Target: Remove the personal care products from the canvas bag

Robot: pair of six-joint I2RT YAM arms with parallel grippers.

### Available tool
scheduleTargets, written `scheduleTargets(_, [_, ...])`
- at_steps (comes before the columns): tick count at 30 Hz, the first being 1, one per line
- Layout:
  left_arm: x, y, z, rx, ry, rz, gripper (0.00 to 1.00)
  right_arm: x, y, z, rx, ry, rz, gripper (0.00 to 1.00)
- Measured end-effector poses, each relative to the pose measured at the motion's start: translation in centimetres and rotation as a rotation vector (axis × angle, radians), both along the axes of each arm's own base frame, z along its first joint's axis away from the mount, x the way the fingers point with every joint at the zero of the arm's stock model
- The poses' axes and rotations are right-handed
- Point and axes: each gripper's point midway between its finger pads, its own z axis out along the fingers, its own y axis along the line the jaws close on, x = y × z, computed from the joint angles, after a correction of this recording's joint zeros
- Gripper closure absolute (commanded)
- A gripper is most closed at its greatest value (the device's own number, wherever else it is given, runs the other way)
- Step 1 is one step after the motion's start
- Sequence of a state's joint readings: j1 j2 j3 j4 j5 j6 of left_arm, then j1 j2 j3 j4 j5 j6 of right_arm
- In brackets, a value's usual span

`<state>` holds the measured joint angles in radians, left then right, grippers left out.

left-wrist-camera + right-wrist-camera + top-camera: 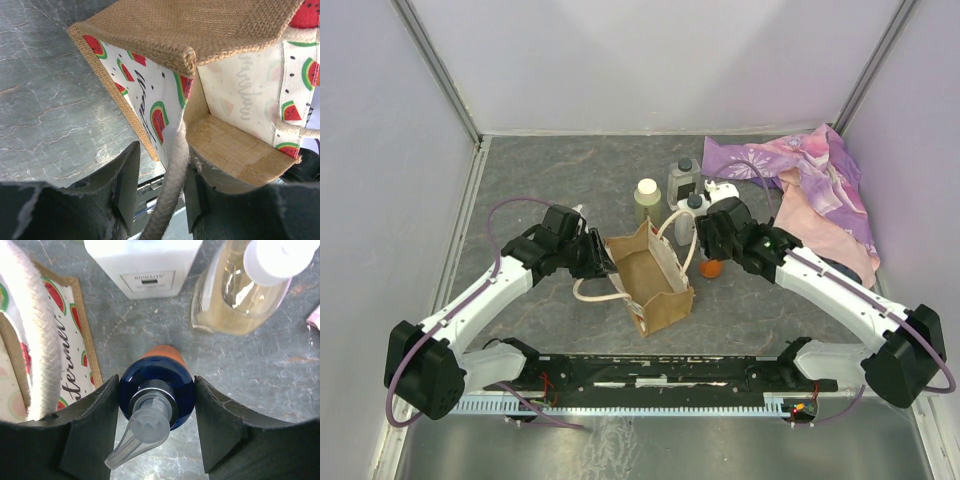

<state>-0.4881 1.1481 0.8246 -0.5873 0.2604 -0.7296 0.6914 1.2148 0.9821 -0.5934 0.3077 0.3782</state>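
The canvas bag (650, 285) stands open mid-table, watermelon print on its side (155, 100). My left gripper (595, 255) is at its left rim, jaws closed on it, with the cream rope handle (172, 185) running between them and touching only the right finger. My right gripper (715, 245) is shut (156, 390) on the blue top of the orange bottle (165, 372), just right of the bag (711, 268). The white boxy bottle (145, 270) and the clear yellowish bottle (235, 295) stand just beyond it. The cream-capped round bottle (646, 200) stands behind the bag.
A purple-pink floral cloth (820, 185) lies at the back right. A dark-capped translucent bottle (682, 180) stands among the bottles behind the bag. Pale walls close in the table at the back and both sides.
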Motion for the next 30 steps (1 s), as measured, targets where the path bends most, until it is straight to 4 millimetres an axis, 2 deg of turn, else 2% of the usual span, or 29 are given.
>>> scheduleTargets(4, [0.0,0.0,0.0,-0.002,0.002,-0.002,0.97,1.1,0.8,0.4,0.035,-0.039,-0.005,0.23])
scheduleTargets(9, [0.0,0.0,0.0,-0.003,0.001,-0.002,0.97,2.4,1.3,1.3,0.065,-0.097,-0.024,0.08])
scheduleTargets(15, [0.1,-0.1,0.1,-0.007,-0.005,-0.001,0.97,2.7,0.9,1.5,0.055,-0.112,-0.04,0.05])
scheduleTargets(19, [0.2,-0.2,0.2,-0.009,-0.008,0.001,0.97,2.0,0.3,2.3,0.061,-0.116,-0.04,0.06])
scheduleTargets(22, [0.1,0.0,0.5,-0.011,-0.015,0.007,0.97,1.1,-0.4,4.3,0.082,-0.142,-0.043,0.06])
scheduleTargets(24, [0.1,0.2,1.0,-0.008,-0.026,0.016,0.95,0.7,-0.8,6.5,0.107,-0.177,-0.047,0.06])
scheduleTargets(28, [0.6,0.1,3.0,-0.031,-0.08,0.023,0.86,0.3,-1.3,10.8,0.155,-0.242,-0.055,0.05])
scheduleTargets(30, [0.8,0.0,4.3,-0.05,-0.113,0.024,0.79,0.2,-1.4,11.9,0.164,-0.253,-0.055,0.0])
